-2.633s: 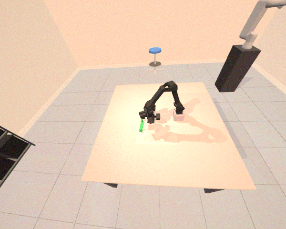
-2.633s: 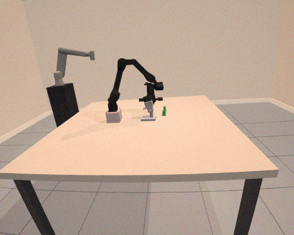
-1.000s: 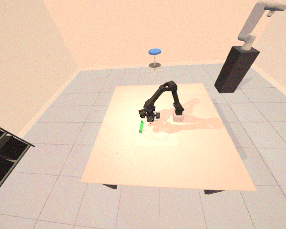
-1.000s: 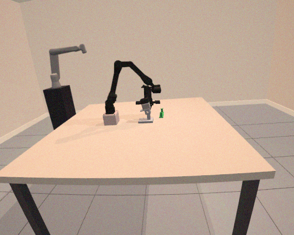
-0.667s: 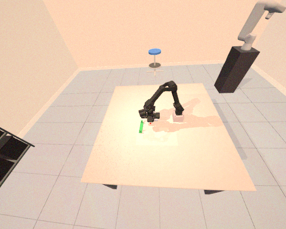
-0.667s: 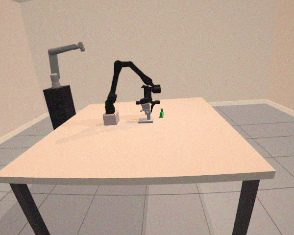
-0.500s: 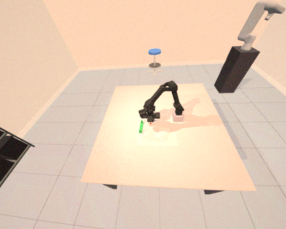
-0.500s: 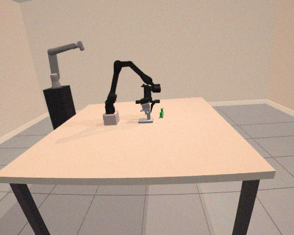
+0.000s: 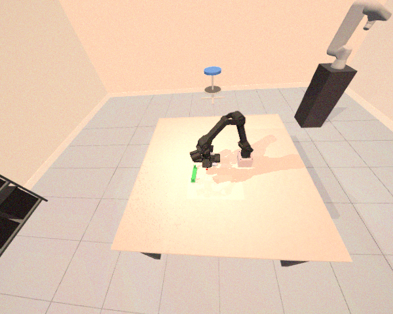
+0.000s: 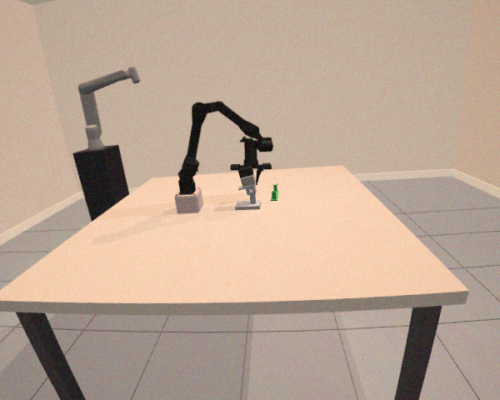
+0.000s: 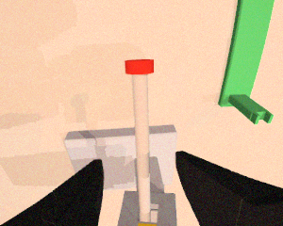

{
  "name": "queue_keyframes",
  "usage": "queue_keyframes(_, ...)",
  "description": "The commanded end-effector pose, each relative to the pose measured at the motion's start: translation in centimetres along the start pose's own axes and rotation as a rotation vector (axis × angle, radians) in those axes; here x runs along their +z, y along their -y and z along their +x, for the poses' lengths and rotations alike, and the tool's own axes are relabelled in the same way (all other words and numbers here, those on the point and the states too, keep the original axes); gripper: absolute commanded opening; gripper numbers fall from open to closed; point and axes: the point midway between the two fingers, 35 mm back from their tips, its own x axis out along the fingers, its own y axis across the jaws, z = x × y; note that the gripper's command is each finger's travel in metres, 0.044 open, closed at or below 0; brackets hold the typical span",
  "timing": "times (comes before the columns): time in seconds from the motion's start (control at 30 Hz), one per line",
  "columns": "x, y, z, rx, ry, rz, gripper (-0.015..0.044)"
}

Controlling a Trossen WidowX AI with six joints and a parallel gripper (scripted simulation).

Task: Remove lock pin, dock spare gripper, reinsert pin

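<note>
The lock pin (image 9: 206,169) (image 11: 141,118) runs between the fingers of the gripper (image 9: 207,164) (image 10: 251,173) (image 11: 140,162), its red head (image 11: 140,67) out beyond them and its shaft reaching back to the grey block (image 11: 127,207) of the mount. Both fingers stand apart from the shaft with a gap on each side, so the tool is released, partly spread and grasping nothing. The green cradle (image 9: 193,174) (image 10: 274,193) (image 11: 251,47) stands beside the mount's base plate (image 10: 242,206) (image 11: 118,137), and no spare gripper can be made out on it. The arm hides much of the mount, but the spare gripper is probably docked already, which would make locking the step in hand. The next move calls for drawing the fingers straight back along the shaft without snagging it, then checking the pin's depth; if it is short, it needs a square push on the head before the arm withdraws.
</note>
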Motion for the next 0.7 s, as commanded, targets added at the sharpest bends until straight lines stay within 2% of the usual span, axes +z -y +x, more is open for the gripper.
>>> queue_keyframes(0.0,0.4,0.0,-1.0,0.000,0.001,0.001,0.0200)
queue_keyframes(0.67,2.1,-0.2,-5.0,0.001,-0.010,-0.011,0.0200)
